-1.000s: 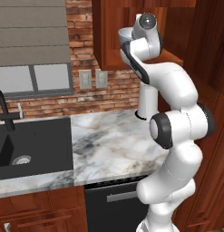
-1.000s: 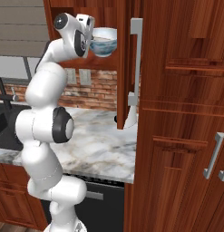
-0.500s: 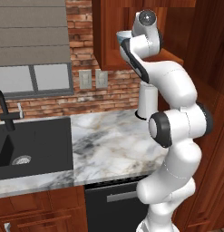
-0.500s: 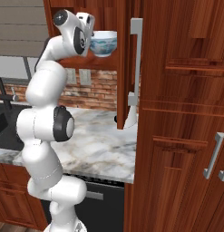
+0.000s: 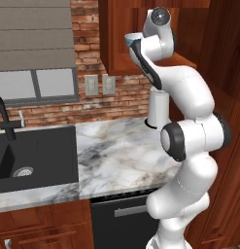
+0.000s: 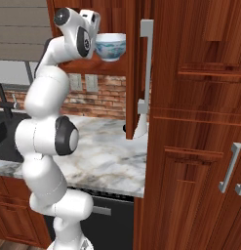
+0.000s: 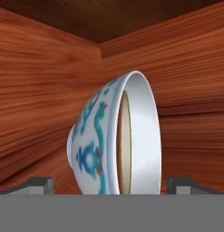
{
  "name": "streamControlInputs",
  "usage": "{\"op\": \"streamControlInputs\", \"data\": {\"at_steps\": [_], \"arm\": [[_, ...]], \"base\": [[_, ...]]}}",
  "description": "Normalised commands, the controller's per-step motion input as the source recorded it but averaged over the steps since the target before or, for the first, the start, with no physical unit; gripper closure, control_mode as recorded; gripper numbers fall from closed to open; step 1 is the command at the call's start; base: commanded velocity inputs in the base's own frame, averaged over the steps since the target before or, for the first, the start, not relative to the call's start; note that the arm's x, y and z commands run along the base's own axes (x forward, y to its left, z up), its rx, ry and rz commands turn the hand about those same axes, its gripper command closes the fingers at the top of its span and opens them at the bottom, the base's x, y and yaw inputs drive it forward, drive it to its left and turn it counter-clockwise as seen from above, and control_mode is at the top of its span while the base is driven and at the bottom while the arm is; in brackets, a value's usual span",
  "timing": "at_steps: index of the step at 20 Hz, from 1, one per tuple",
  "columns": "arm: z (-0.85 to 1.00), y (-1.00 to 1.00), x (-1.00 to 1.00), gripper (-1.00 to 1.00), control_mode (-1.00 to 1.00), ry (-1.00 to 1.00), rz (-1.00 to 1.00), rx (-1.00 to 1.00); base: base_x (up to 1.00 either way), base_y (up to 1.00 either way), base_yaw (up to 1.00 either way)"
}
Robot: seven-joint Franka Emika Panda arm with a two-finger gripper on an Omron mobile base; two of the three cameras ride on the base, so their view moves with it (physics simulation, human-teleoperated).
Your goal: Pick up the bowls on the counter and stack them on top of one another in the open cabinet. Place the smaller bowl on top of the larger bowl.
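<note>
Around the gripper [image 7: 106,183] stand the reddish-brown walls of the open cabinet [image 7: 36,90], well above the marble counter [image 5: 116,155]. Between the widely parted finger tips [image 7: 41,183] sits the blue-patterned white bowl [image 7: 113,136] on the cabinet shelf, no longer pinched as far as the hand view shows. A tan rim inside it may be the shallower bowl [image 7: 125,140], though that is hard to confirm.

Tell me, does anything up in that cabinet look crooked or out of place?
Nothing stands out. The blue-patterned bowl sits upright on the open cabinet shelf, the tan bowl nested inside it. The gripper is open around them.
</note>
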Motion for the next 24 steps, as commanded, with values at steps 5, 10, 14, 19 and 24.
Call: {"op": "streamControlInputs", "data": {"at_steps": [5, 10, 14, 19, 24], "arm": [[0.02, 0.0, -0.34, -1.0, -1.0, -0.03, 0.0, 0.0], [0.0, 0.0, -0.47, -1.0, -1.0, -0.03, 0.0, 0.0], [0.0, 0.0, -0.56, -1.0, -1.0, -0.02, 0.0, 0.0], [0.0, 0.0, -0.66, -1.0, -1.0, -0.03, 0.0, 0.0], [0.0, 0.0, -0.76, -1.0, -1.0, -0.02, 0.0, 0.0]], "base": [[0.0, 0.0, 0.0], [0.0, 0.0, 0.0], [0.0, 0.0, 0.0], [0.0, 0.0, 0.0], [0.0, 0.0, 0.0]]}}
